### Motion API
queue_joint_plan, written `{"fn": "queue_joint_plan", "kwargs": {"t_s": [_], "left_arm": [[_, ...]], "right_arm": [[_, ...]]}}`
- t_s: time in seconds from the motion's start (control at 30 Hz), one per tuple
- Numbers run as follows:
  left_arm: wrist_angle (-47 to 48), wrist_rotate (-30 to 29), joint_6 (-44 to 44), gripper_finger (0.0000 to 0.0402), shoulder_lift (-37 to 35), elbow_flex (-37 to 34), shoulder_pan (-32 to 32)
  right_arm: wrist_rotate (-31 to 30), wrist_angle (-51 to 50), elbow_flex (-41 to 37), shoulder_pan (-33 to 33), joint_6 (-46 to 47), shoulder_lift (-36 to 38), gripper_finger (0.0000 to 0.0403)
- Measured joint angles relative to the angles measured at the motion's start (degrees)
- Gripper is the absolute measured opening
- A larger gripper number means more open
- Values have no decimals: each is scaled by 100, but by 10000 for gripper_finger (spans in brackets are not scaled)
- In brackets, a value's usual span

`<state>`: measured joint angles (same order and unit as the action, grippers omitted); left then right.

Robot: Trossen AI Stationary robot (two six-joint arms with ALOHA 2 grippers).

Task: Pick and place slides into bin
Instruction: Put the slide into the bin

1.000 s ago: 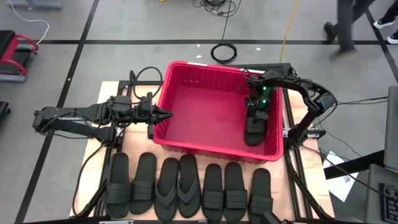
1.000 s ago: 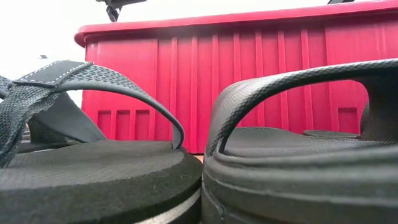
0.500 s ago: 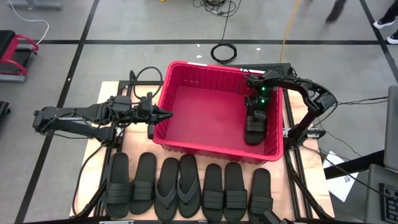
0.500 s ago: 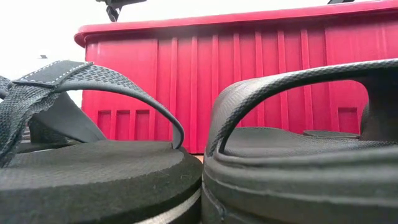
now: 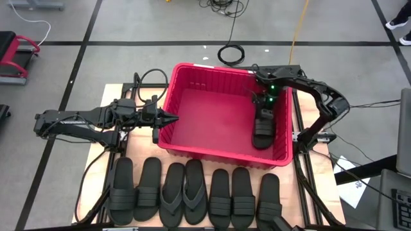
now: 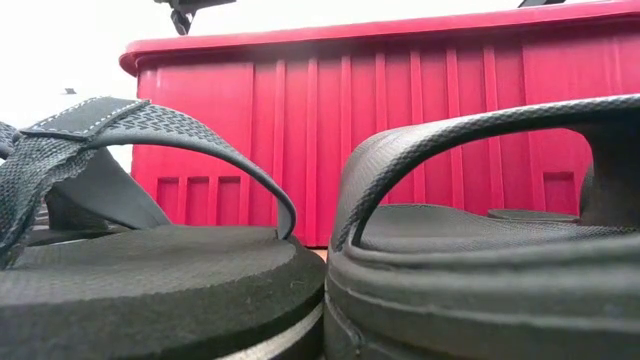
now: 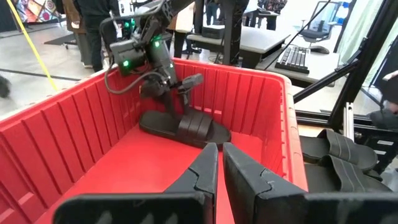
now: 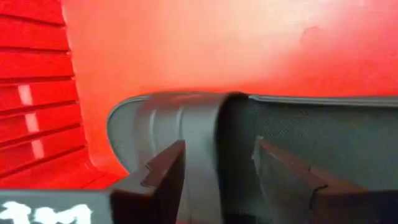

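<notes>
Just let go: right gripper [image 5: 264, 110] now spread apart above 1 slide [image 5: 262, 133] lying inside the bin [image 5: 192, 67] by its right wall, 5 slides [image 5: 192, 192] and 2 flip-flops left in front, left gripper [image 5: 172, 118] together at the bin's left rim.

bin [image 5: 192, 96]: red plastic, ribbed walls, slight gloss; slides [image 5: 221, 192]: black rubber, matt, ribbed straps; flip-flops [image 6: 130, 250]: woven cloth thong; worktop [image 5: 305, 199]: pale bare wood
</notes>
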<state>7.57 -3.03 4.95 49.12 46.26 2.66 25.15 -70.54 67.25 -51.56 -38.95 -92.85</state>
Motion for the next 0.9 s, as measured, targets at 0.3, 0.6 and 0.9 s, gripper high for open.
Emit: {"fn": "queue_joint_plan", "kwargs": {"t_s": [0.3, 0.6, 0.9], "left_arm": [[201, 0, 31, 26, 2, 0, 0], [269, -2, 33, 26, 2, -2, 2], [306, -2, 50, 26, 2, -2, 2]], "right_arm": [[471, -485, 65, 618, 173, 1034, 76], [26, -603, -326, 1609, 222, 1259, 2], [17, -489, -777, 2414, 183, 1258, 0]]}}
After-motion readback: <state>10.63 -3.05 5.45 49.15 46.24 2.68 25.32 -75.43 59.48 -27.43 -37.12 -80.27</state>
